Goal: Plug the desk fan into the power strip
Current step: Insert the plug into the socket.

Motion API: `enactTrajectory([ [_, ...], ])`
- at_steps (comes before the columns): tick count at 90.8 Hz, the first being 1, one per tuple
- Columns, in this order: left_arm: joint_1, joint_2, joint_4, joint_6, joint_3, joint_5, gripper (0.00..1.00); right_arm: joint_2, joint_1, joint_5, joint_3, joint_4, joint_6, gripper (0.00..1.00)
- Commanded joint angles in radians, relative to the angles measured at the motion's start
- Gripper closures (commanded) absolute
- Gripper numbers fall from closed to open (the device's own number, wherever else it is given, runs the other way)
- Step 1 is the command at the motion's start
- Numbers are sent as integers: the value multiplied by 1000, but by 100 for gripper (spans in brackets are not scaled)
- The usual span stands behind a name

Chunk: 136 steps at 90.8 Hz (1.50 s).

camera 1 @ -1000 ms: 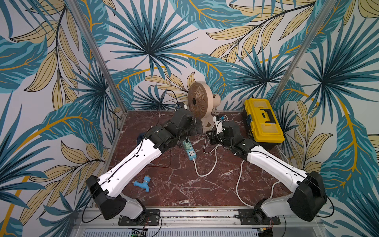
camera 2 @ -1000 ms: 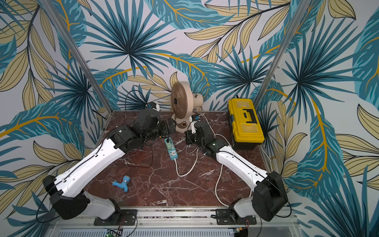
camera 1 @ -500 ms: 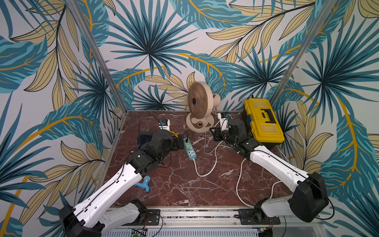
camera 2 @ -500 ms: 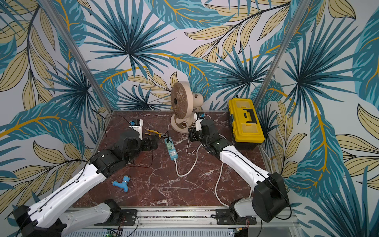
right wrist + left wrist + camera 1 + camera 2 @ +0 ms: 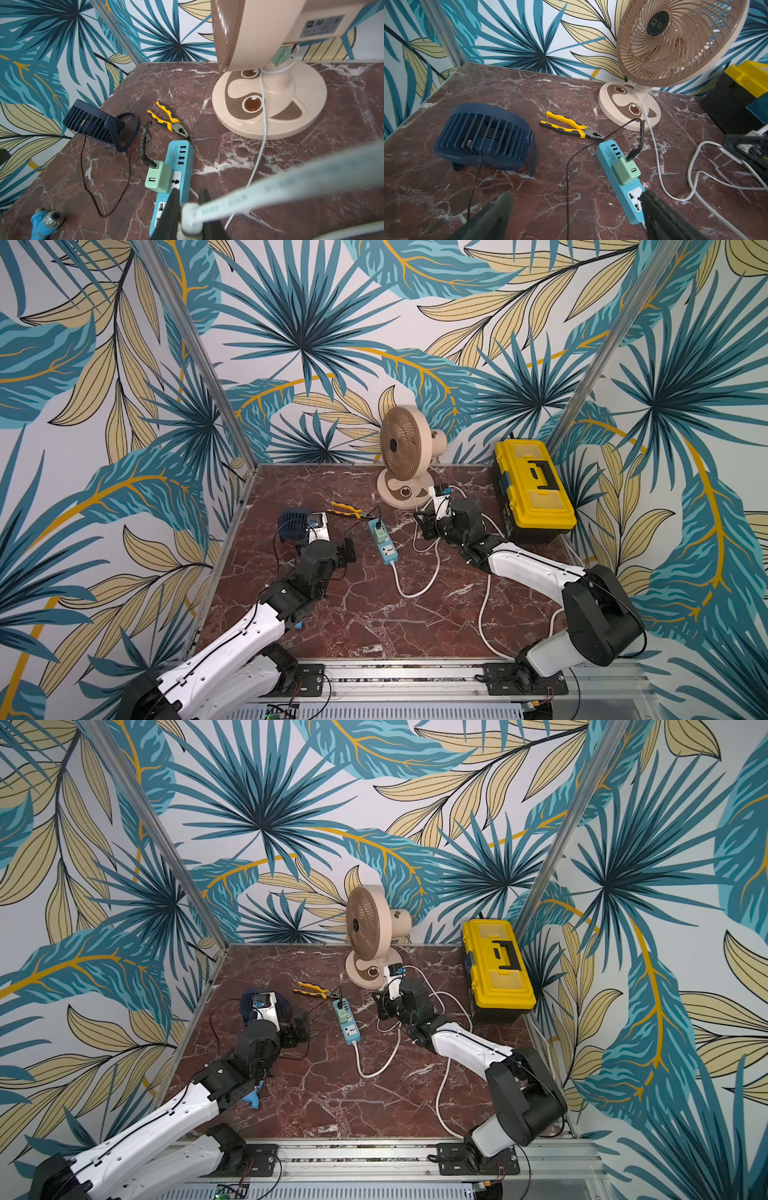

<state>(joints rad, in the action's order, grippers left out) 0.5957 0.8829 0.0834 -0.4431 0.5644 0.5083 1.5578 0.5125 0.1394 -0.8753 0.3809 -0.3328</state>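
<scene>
Clamped the white plug (image 5: 190, 217) of the desk fan (image 5: 405, 456) in the right hand (image 5: 189, 199), jaws narrow on its body, prongs (image 5: 721, 158) bare. Hovered near the power strip (image 5: 383, 541), apart from it, on the side toward the yellow toolbox (image 5: 534, 489). Called, by judgement, for bringing the prongs square over the free socket (image 5: 634, 199) at the strip's cord end, with the other socket taken by the green adapter (image 5: 626, 169), then for one straight push with slack left in the fan cord (image 5: 654, 149). Held the left hand (image 5: 576, 194) wide and empty just beside the strip, well placed to pin it flat against sliding. Lay flat on a red-brown marbled worktop (image 5: 374, 614), with pliers (image 5: 345, 512) and a small blue fan (image 5: 293, 524) nearby, inside leaf-patterned walls (image 5: 291, 344).
</scene>
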Motion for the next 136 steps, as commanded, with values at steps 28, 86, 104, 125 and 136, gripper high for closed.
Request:
enactTrajectory([
  [28,-55,-34,-80,-76,-65,67,0,161,149,-110,85,331,-56,100],
  [86,-59,-64,-71,-78,-75,93,0,343,300,-362,120,534,-31,100],
  [104,-59,-67,-71,-76,-76,95,0,375,320,-378,115,549,-35,100],
  [125,-60,-74,-73,-75,-79,98,0,403,320,-389,112,553,-37,100],
  [136,-60,-75,-79,-74,-82,95,0,409,320,-404,111,556,-28,100],
])
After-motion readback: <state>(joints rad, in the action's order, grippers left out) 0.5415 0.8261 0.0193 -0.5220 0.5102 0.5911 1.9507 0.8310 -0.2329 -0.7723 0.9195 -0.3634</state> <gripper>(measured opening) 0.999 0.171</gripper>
